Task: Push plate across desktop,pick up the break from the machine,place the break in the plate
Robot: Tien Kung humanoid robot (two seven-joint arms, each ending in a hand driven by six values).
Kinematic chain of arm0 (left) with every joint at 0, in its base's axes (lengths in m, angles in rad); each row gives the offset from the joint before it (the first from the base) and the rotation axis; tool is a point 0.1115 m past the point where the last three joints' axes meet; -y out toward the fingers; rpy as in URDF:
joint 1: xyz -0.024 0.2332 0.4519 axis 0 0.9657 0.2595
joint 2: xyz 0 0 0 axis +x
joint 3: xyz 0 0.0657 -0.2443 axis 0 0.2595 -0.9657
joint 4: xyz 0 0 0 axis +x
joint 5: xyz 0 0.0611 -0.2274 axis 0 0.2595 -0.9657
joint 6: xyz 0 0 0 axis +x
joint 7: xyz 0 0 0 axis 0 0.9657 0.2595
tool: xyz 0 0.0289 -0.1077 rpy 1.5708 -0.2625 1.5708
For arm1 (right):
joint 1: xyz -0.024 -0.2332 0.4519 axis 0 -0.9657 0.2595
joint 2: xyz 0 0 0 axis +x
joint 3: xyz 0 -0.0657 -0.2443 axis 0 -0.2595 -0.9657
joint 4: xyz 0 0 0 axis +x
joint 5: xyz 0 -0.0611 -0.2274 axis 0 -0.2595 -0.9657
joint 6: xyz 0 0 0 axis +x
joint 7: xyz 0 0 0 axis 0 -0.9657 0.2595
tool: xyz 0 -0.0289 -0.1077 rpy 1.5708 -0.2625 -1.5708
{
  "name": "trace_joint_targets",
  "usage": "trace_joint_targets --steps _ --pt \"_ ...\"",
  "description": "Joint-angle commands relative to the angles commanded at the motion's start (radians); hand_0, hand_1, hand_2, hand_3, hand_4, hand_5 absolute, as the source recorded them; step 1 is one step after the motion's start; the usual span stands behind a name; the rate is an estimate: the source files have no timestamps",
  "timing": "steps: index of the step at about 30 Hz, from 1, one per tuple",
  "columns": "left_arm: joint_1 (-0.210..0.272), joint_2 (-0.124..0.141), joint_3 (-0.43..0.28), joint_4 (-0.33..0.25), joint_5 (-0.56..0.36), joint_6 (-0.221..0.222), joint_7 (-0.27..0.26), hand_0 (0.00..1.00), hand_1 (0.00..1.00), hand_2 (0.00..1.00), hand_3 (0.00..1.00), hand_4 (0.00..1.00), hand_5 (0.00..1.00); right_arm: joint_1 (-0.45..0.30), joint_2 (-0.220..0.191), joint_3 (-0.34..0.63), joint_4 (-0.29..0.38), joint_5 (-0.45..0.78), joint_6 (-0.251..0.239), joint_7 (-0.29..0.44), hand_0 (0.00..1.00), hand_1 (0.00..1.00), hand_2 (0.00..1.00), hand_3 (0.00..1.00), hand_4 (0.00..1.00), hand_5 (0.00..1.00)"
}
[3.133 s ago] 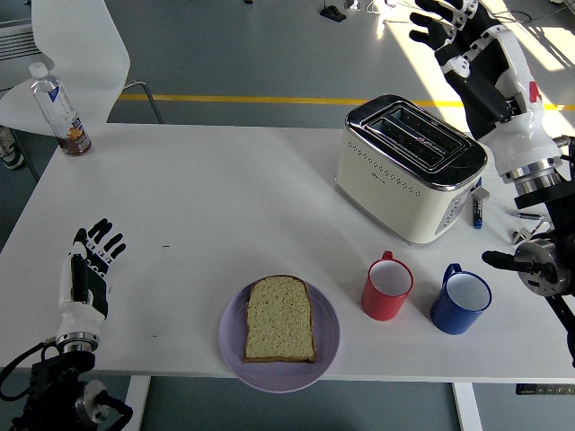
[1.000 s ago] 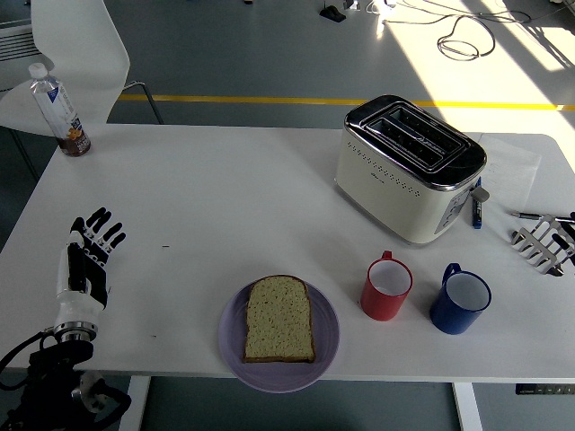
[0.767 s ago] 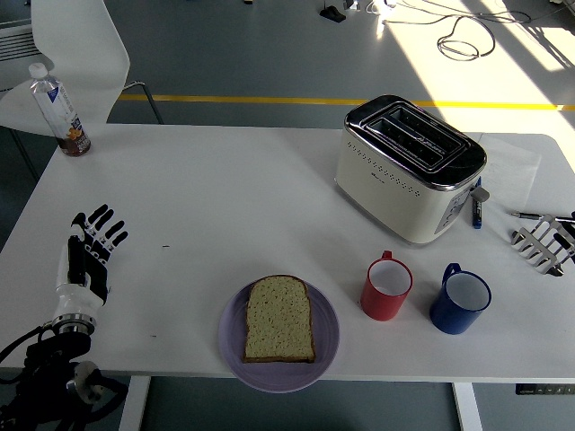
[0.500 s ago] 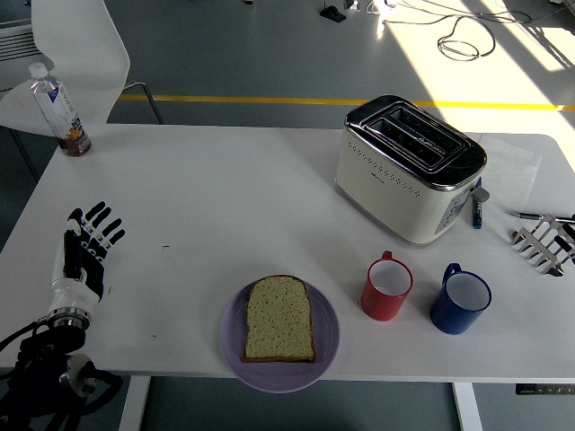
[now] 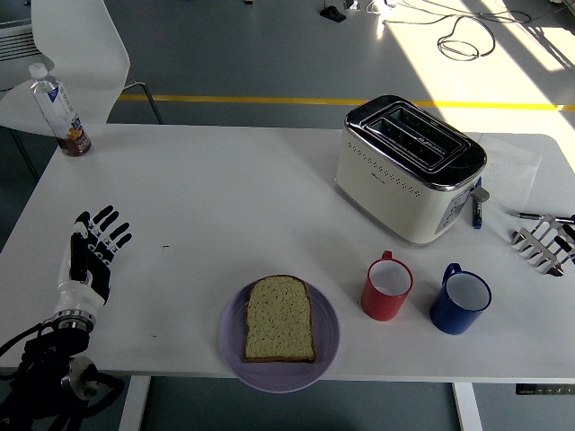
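Bread (image 5: pixel 280 320) lies flat on the purple plate (image 5: pixel 235 350) at the bench's (image 5: pixel 225 206) near edge, well apart from the toaster (image 5: pixel 409 169). Left hand (image 5: pixel 90 254) hovers over the bench's left side, fingers (image 5: pixel 109 218) spread, holding nothing. Right hand (image 5: pixel 544 242) is out of view.

A red mug (image 5: pixel 387 288) and a blue mug (image 5: pixel 459 302) stand side by side, apart, on the desk (image 5: pixel 225 197), well right of the left hand (image 5: pixel 92 254). A bottle (image 5: pixel 59 111) stands upright at the far corner beyond the left hand. A white chair (image 5: pixel 63 54) stands behind it. What looks like a pen (image 5: pixel 476 211) lies just left of the metal rack.
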Motion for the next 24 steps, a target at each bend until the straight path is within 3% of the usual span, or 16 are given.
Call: trace_joint_targets --steps 20,21,24 --pt "0.010 0.000 0.017 0.012 -0.002 0.004 -0.008 0.736 0.744 0.818 0.721 0.491 0.983 -0.010 -0.004 0.016 -0.002 0.002 -0.001 0.001 0.748 0.713 0.711 0.710 0.534 0.514" --pt "0.009 0.000 0.017 0.012 -0.002 0.004 -0.008 0.734 0.743 0.817 0.719 0.491 0.984 -0.011 -0.004 0.018 -0.002 0.002 -0.002 0.001 0.744 0.711 0.708 0.708 0.542 0.564" --pt "0.010 0.000 0.016 0.012 -0.001 0.005 -0.009 0.734 0.743 0.817 0.719 0.491 0.984 -0.011 -0.005 0.020 -0.002 0.003 -0.002 0.002 0.744 0.711 0.708 0.708 0.542 0.564"
